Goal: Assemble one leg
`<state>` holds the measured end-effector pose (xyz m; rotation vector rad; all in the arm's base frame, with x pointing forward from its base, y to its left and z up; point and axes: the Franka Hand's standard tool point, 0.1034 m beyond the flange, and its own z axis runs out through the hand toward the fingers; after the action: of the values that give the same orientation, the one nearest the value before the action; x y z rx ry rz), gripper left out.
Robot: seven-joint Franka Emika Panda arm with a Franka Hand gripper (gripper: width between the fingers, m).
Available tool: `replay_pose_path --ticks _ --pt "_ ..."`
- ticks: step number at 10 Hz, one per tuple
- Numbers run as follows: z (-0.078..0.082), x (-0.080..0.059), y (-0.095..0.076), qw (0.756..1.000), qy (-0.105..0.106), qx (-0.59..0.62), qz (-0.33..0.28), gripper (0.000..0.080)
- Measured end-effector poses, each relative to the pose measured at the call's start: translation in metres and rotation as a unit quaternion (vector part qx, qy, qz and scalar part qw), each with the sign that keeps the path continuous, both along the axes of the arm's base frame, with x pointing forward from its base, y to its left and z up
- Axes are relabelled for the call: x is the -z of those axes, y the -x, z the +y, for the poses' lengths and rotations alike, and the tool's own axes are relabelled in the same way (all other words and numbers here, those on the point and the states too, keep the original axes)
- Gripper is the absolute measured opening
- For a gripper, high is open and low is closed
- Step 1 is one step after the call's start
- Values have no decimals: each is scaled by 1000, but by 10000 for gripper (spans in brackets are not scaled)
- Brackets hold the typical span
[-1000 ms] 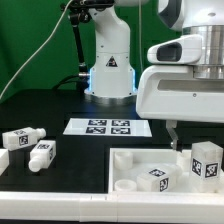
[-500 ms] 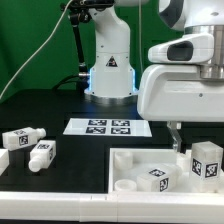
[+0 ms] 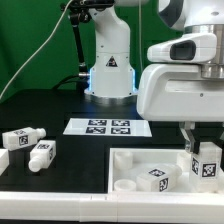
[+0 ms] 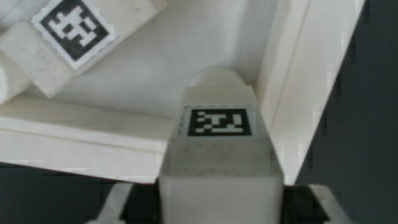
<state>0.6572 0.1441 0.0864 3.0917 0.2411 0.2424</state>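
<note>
Tray-like part: a large white square piece [image 3: 135, 165] with round sockets lay nearest the exterior camera, toward the exterior view's right.
Leg in tray: one tagged white leg [image 3: 157, 178] lay inside that piece, beside a round socket.
Target leg: another tagged white leg [image 3: 208, 163] stood at the tray's near-right corner in the exterior view; the wrist view showed it [image 4: 221, 135] centred directly under the camera, tag facing up.
Gripper: the gripper [image 3: 191, 141] sat low over the target leg, one dark finger [image 3: 189, 138] visible just beside it. The jaws straddled the post in the wrist view, but whether they pressed on it could not be told.
Step in hand: judged to be grasping the target leg.
Procedure: keep the fingers square to the leg's flat sides, seat the pads fully before closing, and lift straight up so the post clears the tray wall next to it.
Risk: an off-centre grip would likely tip the post against that wall.
Loose legs: two more lay on the black table [image 3: 70, 150] at the exterior view's left, one [image 3: 20, 137] behind the other [image 3: 41, 153].
Marker board: one [image 3: 109, 127], farther back.
Count: four legs, one tray piece, one arm.
</note>
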Motion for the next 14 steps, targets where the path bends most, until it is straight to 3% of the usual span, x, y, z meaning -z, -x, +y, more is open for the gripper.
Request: replay_pose_path --ticks 3,5,8,10,12,14 --pt "0 0 0 996 -14 88 -2 281" --pt "-1 0 0 979 -35 203 -10 281" --pt "-3 1 1 919 -71 386 -22 282" --pt "0 1 2 848 -86 524 -17 282" --pt "0 1 1 812 -88 577 -13 282" --pt "0 1 1 816 -88 571 -11 288"
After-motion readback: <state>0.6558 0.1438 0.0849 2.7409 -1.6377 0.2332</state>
